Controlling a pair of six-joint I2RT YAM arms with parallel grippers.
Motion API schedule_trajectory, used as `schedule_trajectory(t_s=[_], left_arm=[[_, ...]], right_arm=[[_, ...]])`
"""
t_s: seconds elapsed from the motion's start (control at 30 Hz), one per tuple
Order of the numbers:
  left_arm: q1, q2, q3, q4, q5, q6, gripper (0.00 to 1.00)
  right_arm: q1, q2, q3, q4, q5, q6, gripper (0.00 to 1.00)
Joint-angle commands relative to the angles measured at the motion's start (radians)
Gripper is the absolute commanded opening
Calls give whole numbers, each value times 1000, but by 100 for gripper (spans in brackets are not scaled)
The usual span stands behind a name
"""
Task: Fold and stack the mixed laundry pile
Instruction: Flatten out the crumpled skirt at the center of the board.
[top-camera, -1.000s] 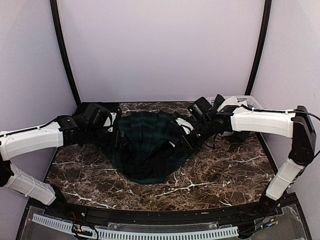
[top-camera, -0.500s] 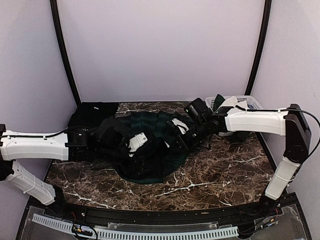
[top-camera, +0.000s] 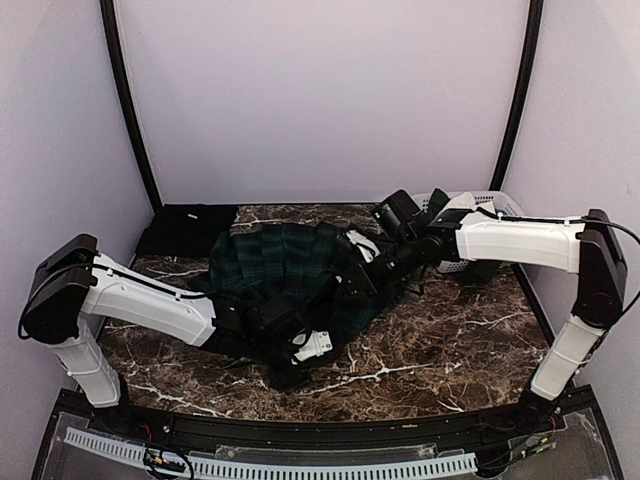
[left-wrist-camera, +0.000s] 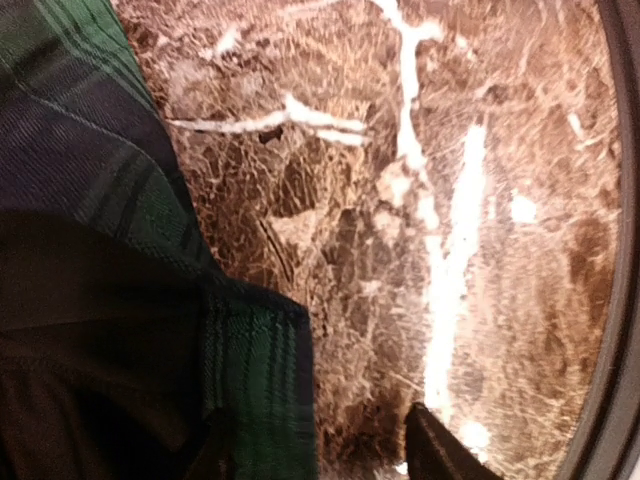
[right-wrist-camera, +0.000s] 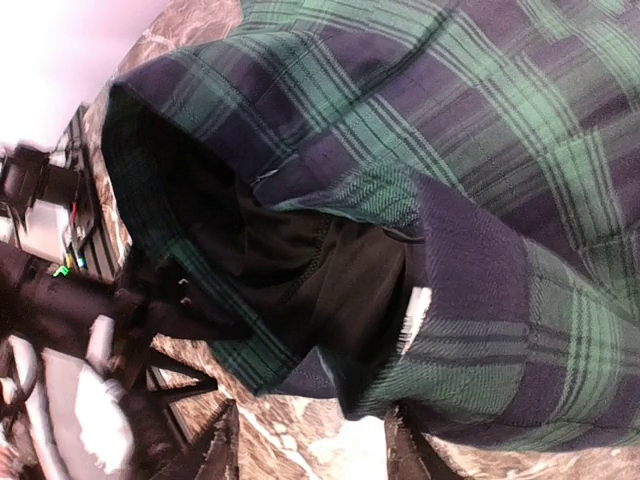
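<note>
Tartan skirt (top-camera: 280, 265) lies rumpled at mid-table on the brown marble table (top-camera: 450, 340). Its pleats fan toward the far side and its near edge is bunched into a dark fold. Green-and-navy check faces up, and the black lining (right-wrist-camera: 340, 270) shows where the right-hand edge is turned over. A small white tag (right-wrist-camera: 415, 318) sits on that turned edge.

Plain black cloth (top-camera: 185, 228) lies flat in the far left corner, just beside the skirt's far left edge. White slatted basket (top-camera: 490, 205) stands in the far right corner, behind the right arm and well apart from the skirt.

Left gripper (top-camera: 305, 350) reaches in from the left, low over the near edge of the skirt. In its wrist view the skirt hem sits between the fingers. One finger (left-wrist-camera: 435, 450) stands clear on bare marble with stone showing between it and the cloth. The other finger is dim against the dark fabric, so its contact is hard to judge. Jaws spread, nothing pinched.

Right gripper (top-camera: 362, 280) reaches in from the right, at the skirt's right-hand edge. In the wrist view both fingertips (right-wrist-camera: 400, 445) stand apart with marble between them. The folded skirt corner lies just beyond the tips, not between them. Jaws spread, holding nothing.
</note>
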Motion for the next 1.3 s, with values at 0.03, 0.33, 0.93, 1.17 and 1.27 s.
schedule_trajectory(t_s=[0.03, 0.33, 0.93, 1.17, 1.27], left_arm=[[-7, 50, 51, 11, -75, 86, 46], [-10, -11, 94, 128, -24, 143, 0], [87, -83, 270, 278, 400, 119, 0], [87, -166, 245, 314, 455, 155, 1], [87, -167, 257, 306, 473, 156, 1]], right_arm=[[-32, -140, -3, 10, 15, 22, 60], [-83, -451, -287, 120, 38, 60, 62], [12, -682, -600, 346, 79, 31, 68], [83, -672, -602, 414, 142, -16, 71], [97, -667, -589, 426, 153, -51, 72]])
